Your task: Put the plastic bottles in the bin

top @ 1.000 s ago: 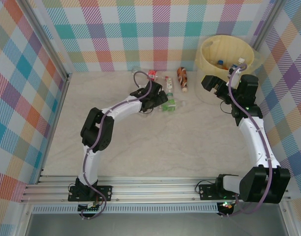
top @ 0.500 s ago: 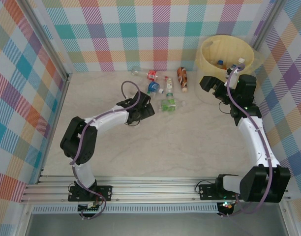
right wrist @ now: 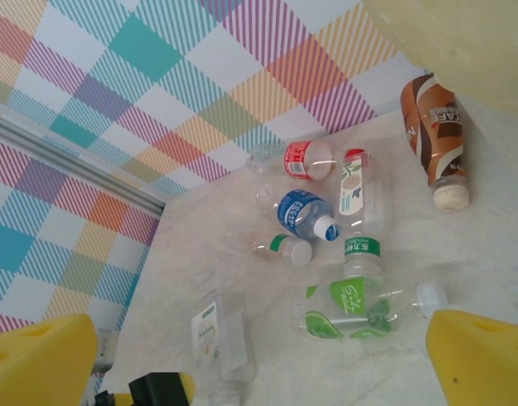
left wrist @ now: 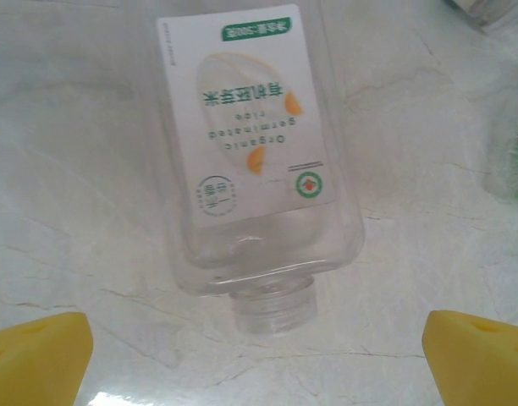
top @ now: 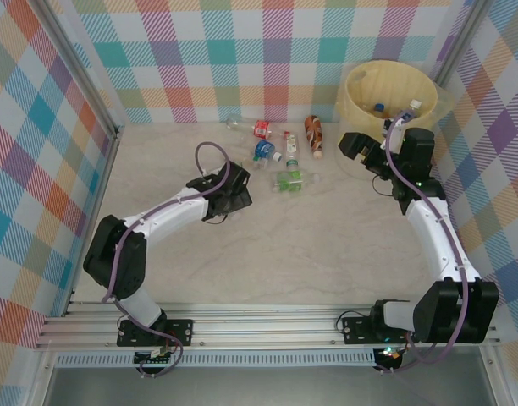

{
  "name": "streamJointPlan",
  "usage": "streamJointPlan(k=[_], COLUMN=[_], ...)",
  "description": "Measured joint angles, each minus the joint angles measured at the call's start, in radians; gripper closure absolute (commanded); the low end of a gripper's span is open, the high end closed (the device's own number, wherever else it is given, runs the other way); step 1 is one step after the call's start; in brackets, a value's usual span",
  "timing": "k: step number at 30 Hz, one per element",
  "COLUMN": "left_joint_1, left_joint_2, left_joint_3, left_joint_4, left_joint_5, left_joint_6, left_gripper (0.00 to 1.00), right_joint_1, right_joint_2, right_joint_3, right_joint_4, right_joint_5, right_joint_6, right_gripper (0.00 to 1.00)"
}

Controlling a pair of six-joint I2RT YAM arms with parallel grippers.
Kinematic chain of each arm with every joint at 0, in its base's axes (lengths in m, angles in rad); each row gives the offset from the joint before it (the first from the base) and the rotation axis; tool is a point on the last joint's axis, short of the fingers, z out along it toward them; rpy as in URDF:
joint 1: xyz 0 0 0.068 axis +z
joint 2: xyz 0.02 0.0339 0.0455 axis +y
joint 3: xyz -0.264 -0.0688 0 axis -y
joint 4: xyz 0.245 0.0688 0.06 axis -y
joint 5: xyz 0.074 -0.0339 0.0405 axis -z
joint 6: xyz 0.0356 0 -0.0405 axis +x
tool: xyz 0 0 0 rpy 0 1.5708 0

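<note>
- Your left hand (left wrist: 259,357) is sitting farthest from the bin (top: 354,108), well off to the bin's left. Its jaws are standing wide and are gripping nothing.
- The clear white-labelled bottle (left wrist: 250,152) is lying flat on the table (top: 327,254) directly ahead of that hand.
  - Its neck is pointing back at the hand, roughly centred between the two yellow pads (left wrist: 39,359).
  - Its long axis is running away from the hand with only a slight lean.
  - It is touching neither pad.
  - The coming grasp is hinging on this, in my judgement. The jaws are already standing across the bottle's axis, so you are needing to go forward and down rather than twist.
- The other loose bottles are lying between that bottle and the bin:
  - a green lime-labelled bottle (right wrist: 352,304);
  - a blue-labelled bottle (right wrist: 301,211);
  - a red-labelled bottle (right wrist: 305,159);
  - a brown bottle (right wrist: 432,127), lying nearest the bin.
- Your right hand (top: 358,146) is hovering just beside the bin's near-left wall, with its jaws wide and nothing in them. It is sitting much nearer the brown bottle than your left hand is, so that one is looking like the right arm's job.
- The bin is already holding a few bottles (top: 379,108).
</note>
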Motion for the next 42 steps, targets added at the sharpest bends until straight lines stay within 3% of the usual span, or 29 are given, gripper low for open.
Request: streamJointPlan(k=[17,31,42], left_joint_1=[0.000,0.000,0.004], left_joint_2=[0.239,0.304,0.322], left_joint_3=[0.177,0.190,0.175], left_joint_4=[-0.052,-0.069,-0.003], left_joint_5=[-0.047,-0.072,-0.066], left_joint_6=[-0.063,-0.105,-0.090], left_gripper=[0.00,0.00,0.10], right_joint_1=[0.031,0.042,0.045], right_joint_2=[0.018,0.018,0.018], right_joint_3=[0.046,0.046,0.048], right_joint_4=[-0.027,-0.066,-0.079], right_joint_5=[0.026,0.052,0.064], right_joint_6=[-0.023,-0.060,-0.064], right_gripper=[0.00,0.00,0.00])
